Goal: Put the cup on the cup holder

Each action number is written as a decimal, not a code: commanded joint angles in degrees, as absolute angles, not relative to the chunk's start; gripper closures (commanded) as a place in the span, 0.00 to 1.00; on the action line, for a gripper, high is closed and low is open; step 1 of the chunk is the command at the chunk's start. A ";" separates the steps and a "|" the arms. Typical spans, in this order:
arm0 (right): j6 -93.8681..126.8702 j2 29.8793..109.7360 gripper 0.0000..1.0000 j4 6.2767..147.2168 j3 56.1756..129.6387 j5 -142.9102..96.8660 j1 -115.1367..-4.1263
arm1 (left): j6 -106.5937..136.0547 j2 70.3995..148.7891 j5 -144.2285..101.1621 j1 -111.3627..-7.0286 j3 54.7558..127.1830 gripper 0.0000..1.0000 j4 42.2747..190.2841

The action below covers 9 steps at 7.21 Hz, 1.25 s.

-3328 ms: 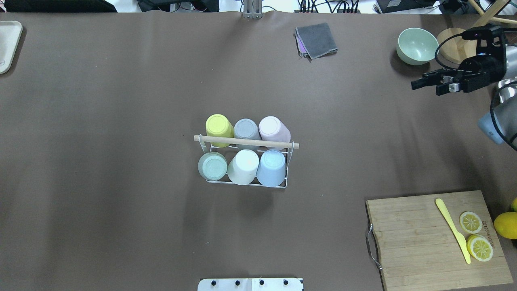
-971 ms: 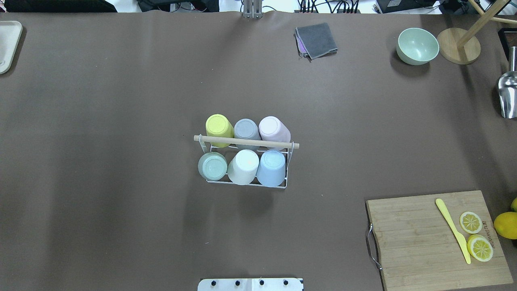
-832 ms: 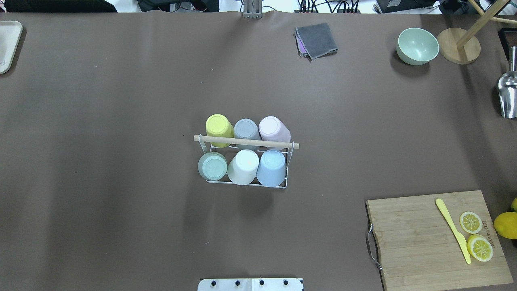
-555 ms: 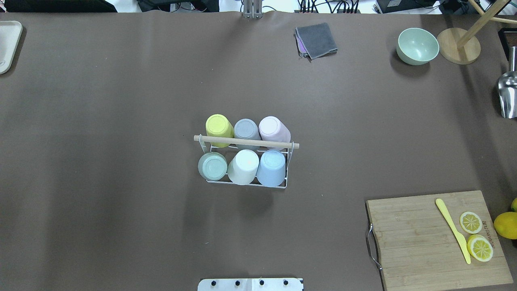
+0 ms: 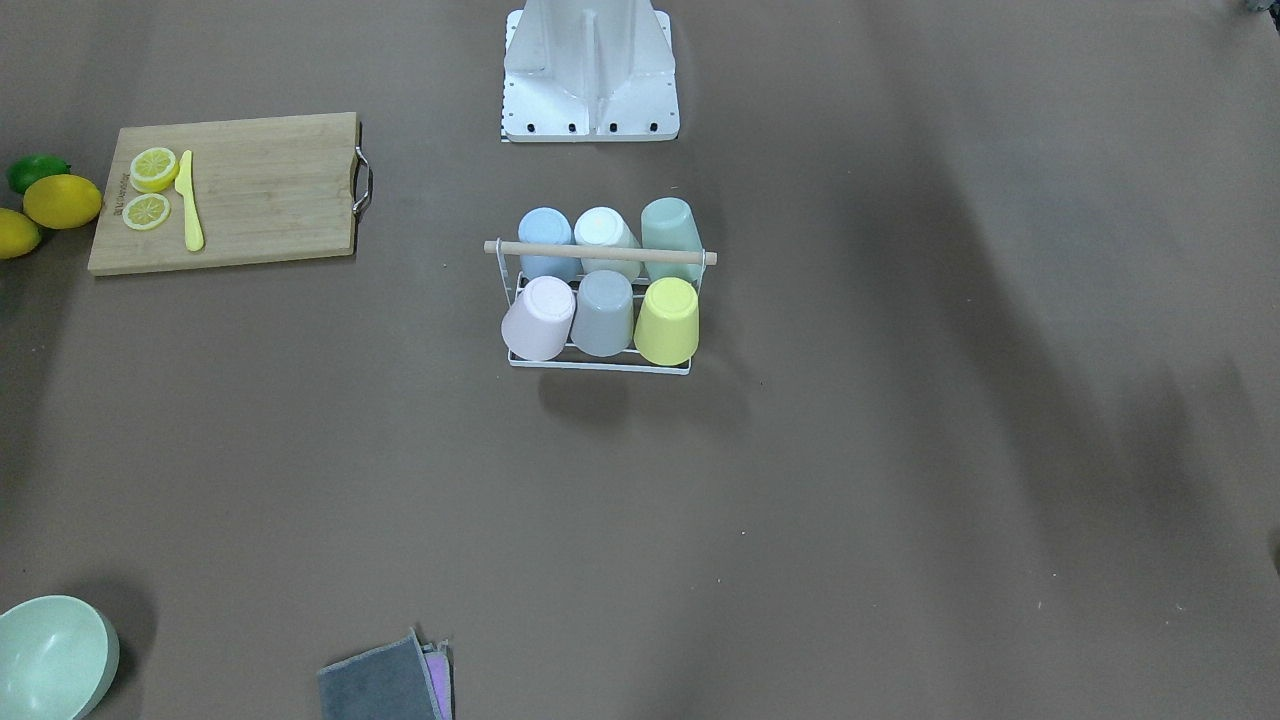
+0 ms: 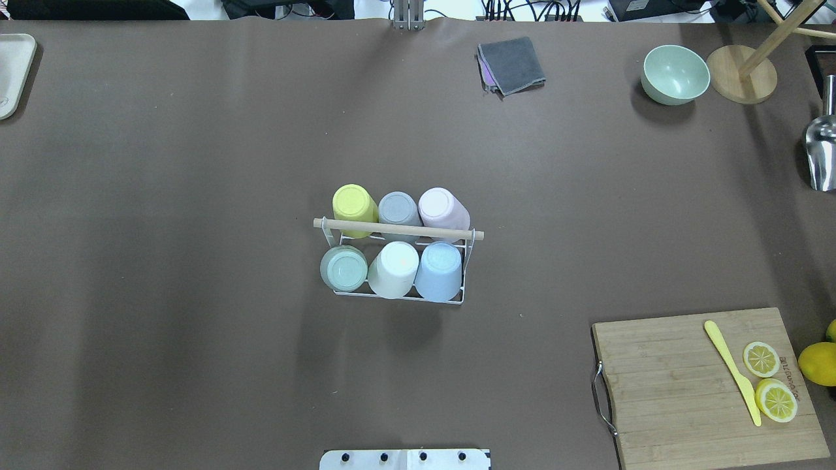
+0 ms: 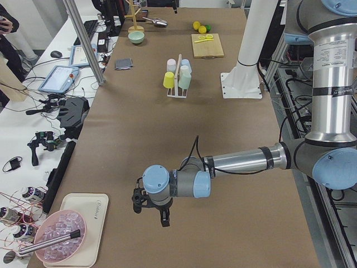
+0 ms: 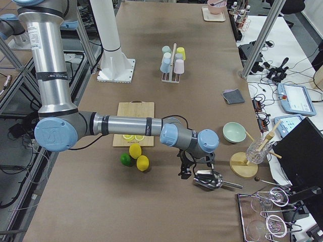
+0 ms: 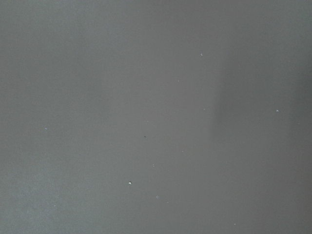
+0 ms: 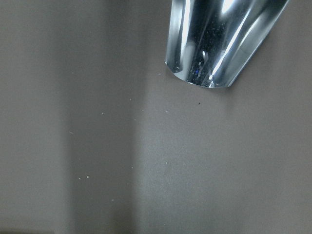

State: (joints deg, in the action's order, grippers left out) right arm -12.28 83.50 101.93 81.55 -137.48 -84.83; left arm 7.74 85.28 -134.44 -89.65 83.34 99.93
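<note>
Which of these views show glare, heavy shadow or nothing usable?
Right wrist-mounted: bright glare streaks on the metal scoop. Left wrist-mounted: only bare table with faint specks. Exterior front-facing: broad soft shadow bands across that view's right half, beyond the cup holder. Overhead exterior: even light, cups sharp.

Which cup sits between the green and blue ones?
The white cup, middle of the row nearer the robot's base; the grey cup is the far row's middle.

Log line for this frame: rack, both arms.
cup holder: six cups inverted on it | left pincer: away from holder, open | right pincer: by metal scoop, open
</note>
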 commanded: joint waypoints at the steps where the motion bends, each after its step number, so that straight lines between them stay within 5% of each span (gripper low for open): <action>1: -11.35 83.76 0.02 100.29 81.65 -137.90 -84.90 | 7.65 84.81 -134.39 -89.65 83.58 0.02 99.93; 9: 2.43 87.80 0.02 88.53 83.15 -138.87 -84.99 | 7.21 85.08 -134.47 -89.47 84.55 0.02 100.11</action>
State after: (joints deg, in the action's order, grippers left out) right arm -2.46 87.37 90.93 83.00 -138.96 -84.97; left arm 7.37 84.95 -134.47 -89.50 84.53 100.04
